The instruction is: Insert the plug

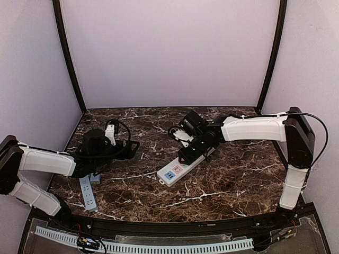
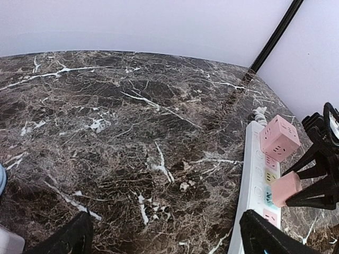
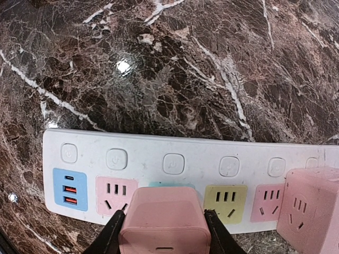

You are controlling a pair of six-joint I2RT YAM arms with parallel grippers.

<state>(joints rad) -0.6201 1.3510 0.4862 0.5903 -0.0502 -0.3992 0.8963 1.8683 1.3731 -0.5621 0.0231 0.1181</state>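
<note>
The pink square plastic plug (image 3: 164, 222) sits over the middle of the long white plastic power strip (image 3: 175, 153), covering most of a teal socket (image 3: 169, 184). It is between a pink socket (image 3: 115, 193) on its left and a yellow socket (image 3: 226, 200) on its right. Whether its prongs are inside the socket cannot be told. The right gripper (image 3: 164, 235) clamps the plug from both sides, its black fingers (image 3: 114, 235) pressed against the plug's flanks.

A blue USB panel (image 3: 70, 189) marks the strip's near-left end. A pink plastic cube adapter (image 3: 310, 203) stands on the strip towards its far-right end, near the plug but apart from it. The strip lies diagonally at the centre of the dark brown marble-patterned table (image 1: 228, 180).

Well to the left, the left gripper (image 2: 169, 235) hovers above bare tabletop with its jaws spread wide and nothing between them. Near that arm, at the table's near-left part, lies a second, grey-blue power strip (image 1: 88, 193).
</note>
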